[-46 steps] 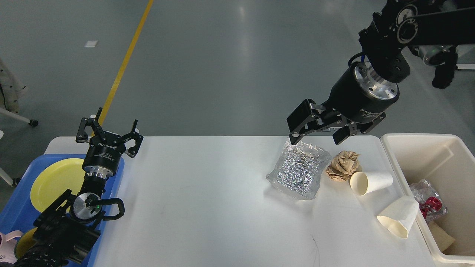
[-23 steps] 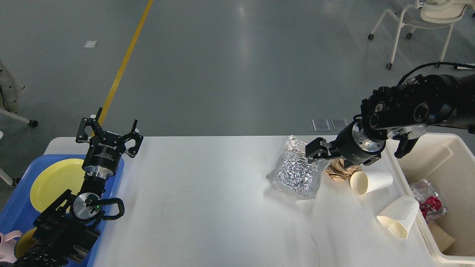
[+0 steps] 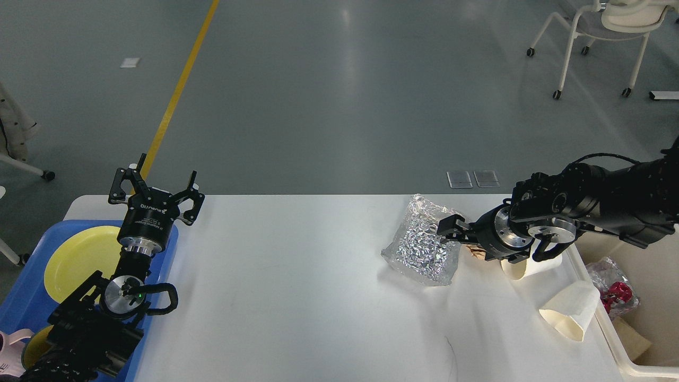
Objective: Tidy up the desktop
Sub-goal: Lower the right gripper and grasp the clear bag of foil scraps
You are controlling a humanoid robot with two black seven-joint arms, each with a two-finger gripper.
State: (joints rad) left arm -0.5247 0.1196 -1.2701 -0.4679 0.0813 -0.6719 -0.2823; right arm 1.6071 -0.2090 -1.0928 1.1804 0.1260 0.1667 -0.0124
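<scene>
The white desktop [image 3: 297,297] holds a crinkled silver foil bag [image 3: 421,252], two tipped paper cups [image 3: 567,315] [image 3: 515,269] and a brown crumpled paper [image 3: 473,251], which is mostly hidden. My right gripper [image 3: 451,233] is low over the table at the bag's right edge, in front of the brown paper. It is open and empty. My left gripper [image 3: 156,185] is open and empty, raised over the far edge of the blue tray [image 3: 24,297].
The blue tray at the left holds a yellow plate [image 3: 79,260], with a pink cup [image 3: 10,345] at its near corner. A cream bin [image 3: 636,366] at the right edge holds wrappers [image 3: 612,289]. A wheeled chair [image 3: 599,32] stands on the floor beyond.
My right arm has come down from high above the foil bag to low over the table, and its gripper now sits over the brown paper and one cup. The left arm has not moved.
</scene>
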